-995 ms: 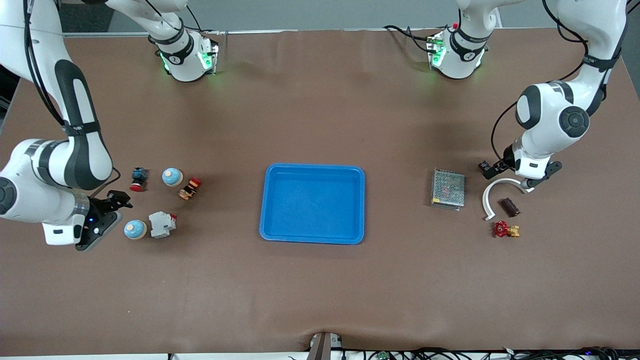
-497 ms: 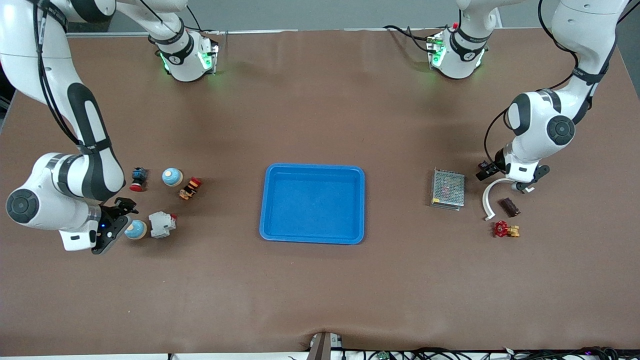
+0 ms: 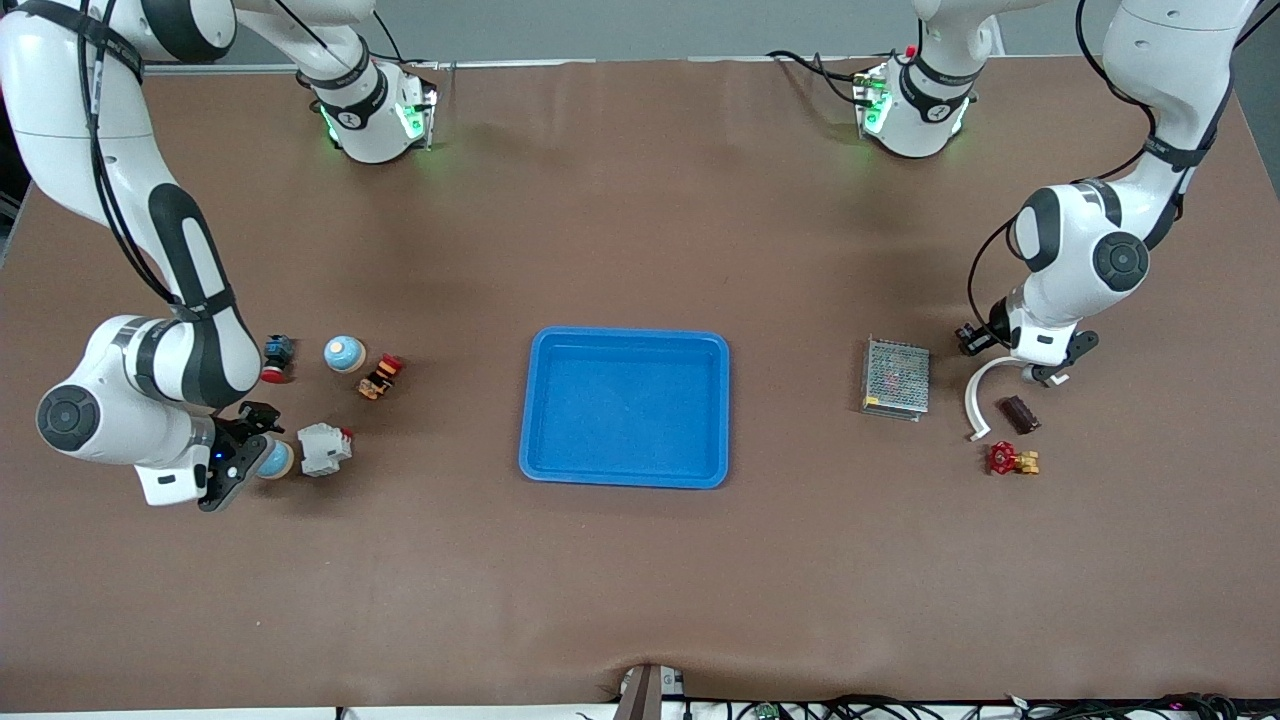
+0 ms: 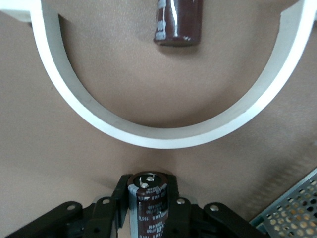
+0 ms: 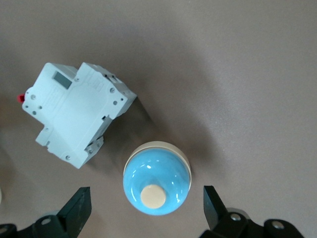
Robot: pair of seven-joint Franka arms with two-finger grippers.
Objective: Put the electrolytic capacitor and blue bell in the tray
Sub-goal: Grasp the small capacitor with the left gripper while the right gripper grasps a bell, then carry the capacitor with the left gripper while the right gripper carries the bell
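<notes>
The bright-blue tray (image 3: 625,407) lies empty mid-table. My right gripper (image 3: 262,450) is open and low over a blue bell (image 3: 278,460). In the right wrist view the bell (image 5: 157,183) sits between the spread fingers (image 5: 77,208). A second blue bell (image 3: 344,353) stands farther from the camera. My left gripper (image 3: 1045,372) is shut on a dark brown electrolytic capacitor (image 4: 148,198), just outside the curve of a white arc piece (image 4: 153,139). Another capacitor (image 3: 1018,413) lies on the table; it also shows in the left wrist view (image 4: 178,22).
A white circuit breaker (image 3: 323,448) lies right beside the bell under my right gripper. A red push button (image 3: 275,358) and an orange-black part (image 3: 381,376) flank the second bell. A metal mesh box (image 3: 896,377), the white arc (image 3: 972,400) and a red valve (image 3: 1010,459) lie at the left arm's end.
My right gripper has moved down and now straddles the bell nearer the camera. My left arm moved down, and its gripper closed on the capacitor.
</notes>
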